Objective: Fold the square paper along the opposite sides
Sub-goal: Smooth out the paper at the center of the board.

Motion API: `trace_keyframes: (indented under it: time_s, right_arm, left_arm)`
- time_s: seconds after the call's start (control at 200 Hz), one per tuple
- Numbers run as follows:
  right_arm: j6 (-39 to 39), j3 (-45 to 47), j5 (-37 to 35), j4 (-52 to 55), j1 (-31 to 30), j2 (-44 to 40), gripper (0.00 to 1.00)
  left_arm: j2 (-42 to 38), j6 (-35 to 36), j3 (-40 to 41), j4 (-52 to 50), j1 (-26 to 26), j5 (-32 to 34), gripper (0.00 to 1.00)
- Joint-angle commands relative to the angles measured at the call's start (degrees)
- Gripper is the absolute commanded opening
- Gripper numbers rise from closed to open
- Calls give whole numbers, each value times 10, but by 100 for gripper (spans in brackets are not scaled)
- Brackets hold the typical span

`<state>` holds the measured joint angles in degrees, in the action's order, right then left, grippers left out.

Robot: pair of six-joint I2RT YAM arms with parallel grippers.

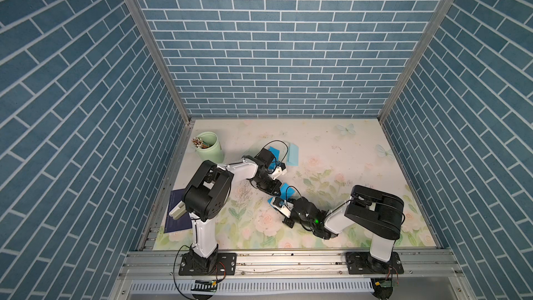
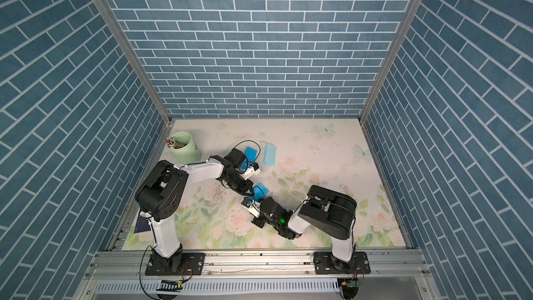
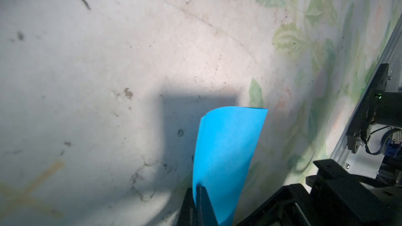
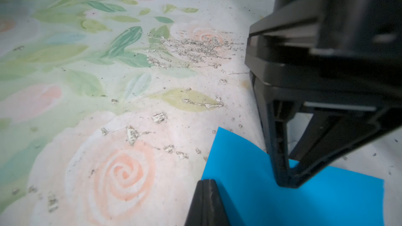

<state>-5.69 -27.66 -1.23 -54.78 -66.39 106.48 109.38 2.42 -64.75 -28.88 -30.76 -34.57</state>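
Mid-table on the floral-print tabletop (image 1: 331,151), the bright blue square paper sheet (image 1: 289,190) curls up off the surface; the left gripper (image 3: 199,201) pinches its edge, the right gripper (image 4: 206,194) is pressed together on another edge

The left gripper (image 2: 250,193) and right gripper (image 2: 250,201) meet at a blue paper (image 2: 262,189) well apart from the green cup (image 2: 184,147), a second blue sheet (image 2: 251,152) lying nearer the cup, a pale folded sheet (image 2: 269,154) just past it.

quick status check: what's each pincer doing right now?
Left pincer: closed, holding the blue paper.
Right pincer: closed, apparently pinching the same paper's edge.
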Motion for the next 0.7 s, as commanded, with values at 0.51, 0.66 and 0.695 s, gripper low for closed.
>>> trace_keyframes:
  time_s: [0.51, 0.66, 0.695]
  right_arm:
    - [24, 33, 53, 114, -27, 6, 0]
    - [27, 52, 21, 89, -15, -125, 0]
    - [18, 57, -14, 71, -7, -170, 0]
  left_arm:
    - [38, 7, 7, -26, 11, 79, 0]
    - [34, 1, 11, -24, 11, 74, 0]
    - [30, -4, 16, -22, 11, 69, 0]
